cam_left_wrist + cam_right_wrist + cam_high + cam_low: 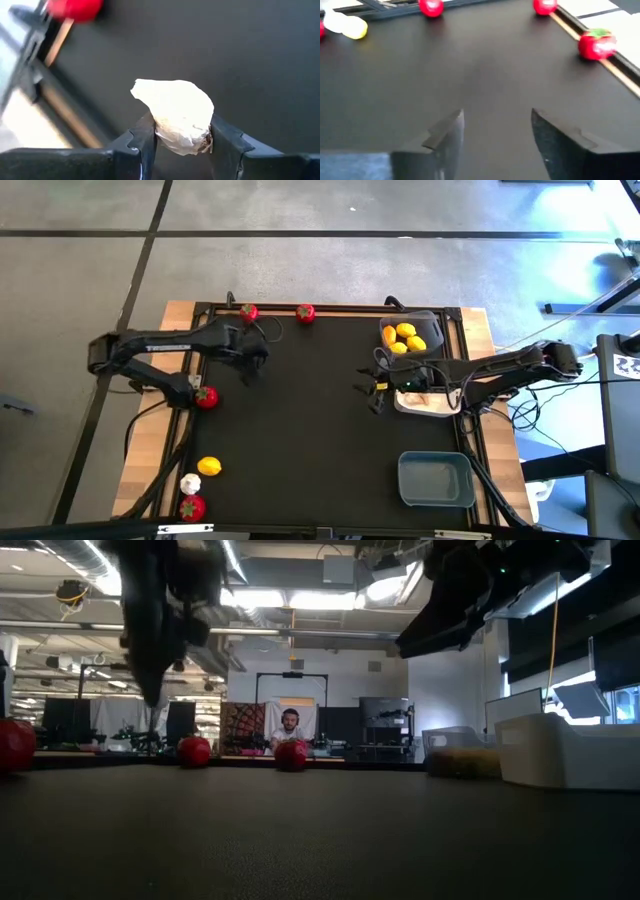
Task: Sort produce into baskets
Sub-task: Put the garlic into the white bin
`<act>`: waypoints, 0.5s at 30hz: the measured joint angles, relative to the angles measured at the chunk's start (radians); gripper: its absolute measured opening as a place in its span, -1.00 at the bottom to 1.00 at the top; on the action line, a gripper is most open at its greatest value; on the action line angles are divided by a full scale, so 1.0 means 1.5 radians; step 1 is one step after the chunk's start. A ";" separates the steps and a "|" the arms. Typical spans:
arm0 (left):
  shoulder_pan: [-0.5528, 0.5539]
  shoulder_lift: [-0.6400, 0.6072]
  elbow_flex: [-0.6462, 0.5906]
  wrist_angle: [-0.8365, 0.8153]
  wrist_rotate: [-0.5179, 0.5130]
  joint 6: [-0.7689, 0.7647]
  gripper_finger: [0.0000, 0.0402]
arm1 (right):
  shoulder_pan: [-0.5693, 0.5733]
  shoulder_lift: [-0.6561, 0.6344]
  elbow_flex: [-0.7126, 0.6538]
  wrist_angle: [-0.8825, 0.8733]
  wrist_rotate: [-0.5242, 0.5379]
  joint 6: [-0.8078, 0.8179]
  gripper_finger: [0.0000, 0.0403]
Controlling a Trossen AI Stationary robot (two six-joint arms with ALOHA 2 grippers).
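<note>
- The garlic bulb (177, 117) sits clamped between the left gripper (181, 145)'s two fingers, lifted clear of the black mat (310, 410) on the left half of the table, toward the far edge.
- Its long axis slants out of the jaws: the root end sits between the pads and the tapered tip points out at a slant beyond the fingertips.
- Judged by what lies where, sorting is partly done: yellow lemons (405, 338) fill the dark grey basket (437, 323), the white basket (430, 402) sits under the right arm with its contents hidden, and the blue-grey basket (436, 479) looks empty.
- Left loose: four red fruits (206, 397), one lemon (209, 467) and another white bulb (190, 484).
- The right gripper (497, 132) hovers by the white basket, jaws apart and holding nothing.
</note>
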 joint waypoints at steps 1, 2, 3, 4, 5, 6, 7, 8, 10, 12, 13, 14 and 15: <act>-0.009 -0.011 0.002 0.016 0.011 0.000 -0.33 | 0.000 0.008 0.000 0.011 -0.005 0.000 0.21; -0.020 -0.022 0.004 0.036 0.023 0.000 -0.33 | 0.000 0.019 0.000 0.030 -0.007 -0.003 0.27; -0.029 -0.032 0.004 0.062 0.039 0.004 -0.33 | 0.000 0.029 0.000 0.050 -0.010 -0.011 0.31; -0.036 -0.041 0.004 0.088 0.057 0.009 -0.33 | 0.000 0.038 0.000 0.065 -0.010 -0.021 0.34; -0.045 -0.048 0.004 0.110 0.076 0.014 -0.33 | 0.000 0.046 0.000 0.081 -0.010 -0.034 0.36; -0.052 -0.054 0.004 0.136 0.096 0.018 -0.33 | 0.000 0.053 0.000 0.102 -0.012 -0.045 0.38; -0.059 -0.058 0.004 0.163 0.115 0.021 -0.33 | 0.000 0.060 0.000 0.119 -0.016 -0.054 0.39; -0.067 -0.062 0.004 0.188 0.130 0.025 -0.33 | 0.000 0.066 0.000 0.135 -0.016 -0.061 0.40; -0.080 -0.066 0.004 0.232 0.165 0.034 -0.33 | 0.000 0.078 0.000 0.178 -0.016 -0.070 0.39; -0.093 -0.066 0.004 0.268 0.190 0.043 -0.33 | 0.000 0.086 0.000 0.216 -0.018 -0.071 0.38; -0.098 -0.066 0.004 0.286 0.199 0.047 -0.33 | 0.000 0.090 0.000 0.232 -0.022 -0.075 0.37; -0.104 -0.065 0.004 0.304 0.206 0.049 -0.33 | 0.000 0.093 0.000 0.245 -0.025 -0.084 0.36; -0.109 -0.063 0.004 0.325 0.213 0.052 -0.33 | 0.000 0.096 0.000 0.256 -0.028 -0.094 0.35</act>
